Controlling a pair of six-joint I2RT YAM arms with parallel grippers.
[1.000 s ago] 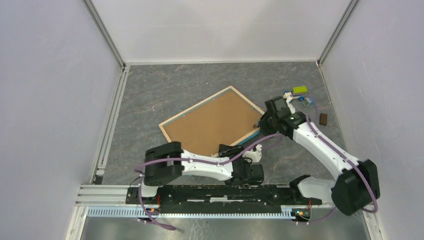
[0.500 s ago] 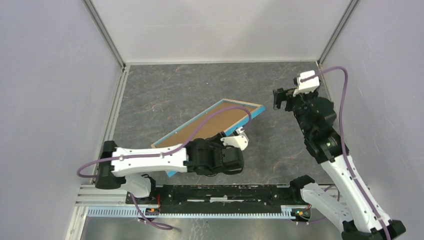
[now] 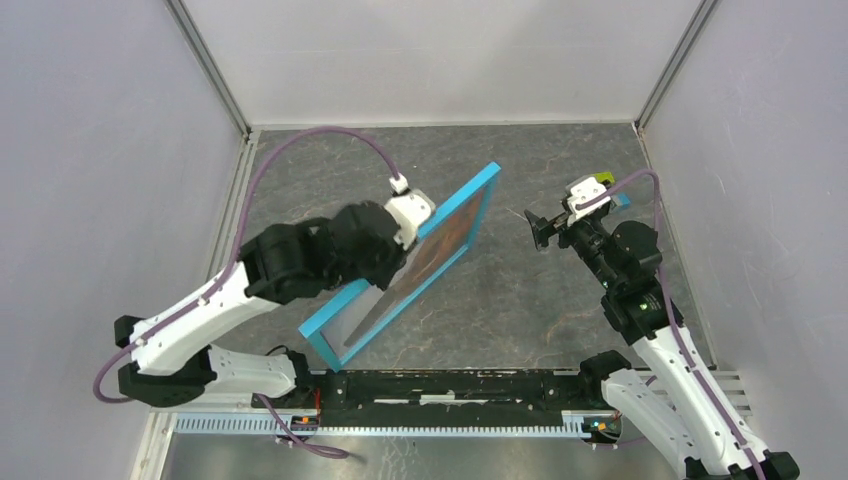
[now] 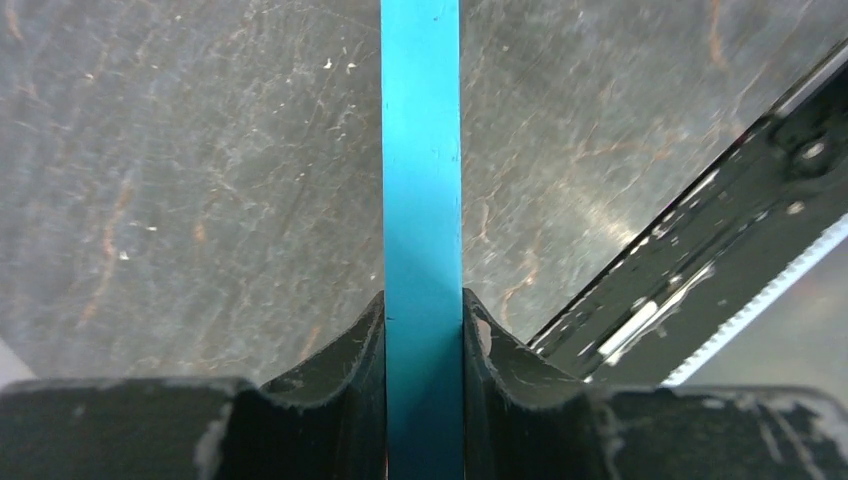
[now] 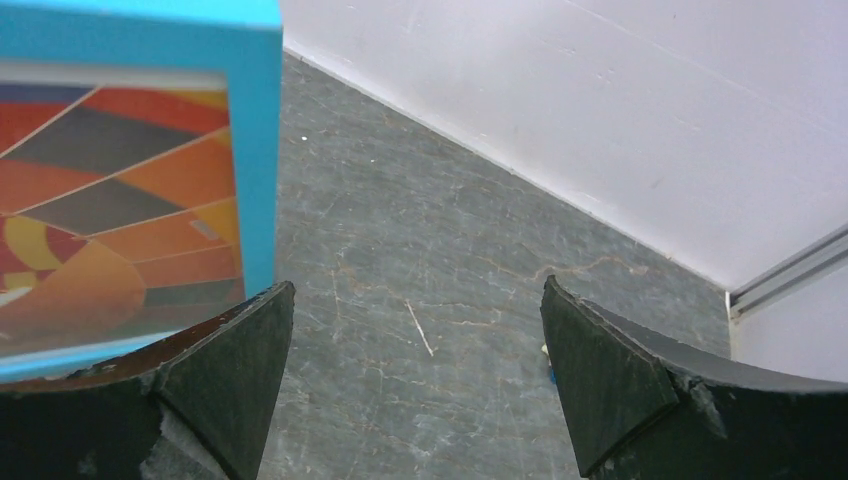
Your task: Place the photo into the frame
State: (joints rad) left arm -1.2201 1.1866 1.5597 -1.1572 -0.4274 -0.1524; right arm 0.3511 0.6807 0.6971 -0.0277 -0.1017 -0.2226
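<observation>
The frame (image 3: pixel 472 190) stands steeply on edge over the middle of the table, bright blue rim up and its front face turned to the right. My left gripper (image 3: pixel 412 218) is shut on its upper edge. In the left wrist view the blue edge (image 4: pixel 422 150) runs straight between my two black fingers (image 4: pixel 345 370). The photo (image 3: pixel 440 250) shows through the front, with orange, red and dark panels (image 5: pixel 110 200) inside the blue rim (image 5: pixel 255 150). My right gripper (image 3: pixel 540 228) hangs open just right of the frame, touching nothing, and only bare floor lies between its fingers (image 5: pixel 250 370).
A small yellow-green thing (image 3: pixel 600 180) sits at the back right behind my right wrist. The black base rail (image 3: pixel 440 385) runs along the near edge, close to the frame's lower corner. White walls close in the back and both sides.
The frame lay flat, brown back up. My left arm has swung it up onto its edge, front facing right. My right gripper opened, left the frame's edge and drew back right.
</observation>
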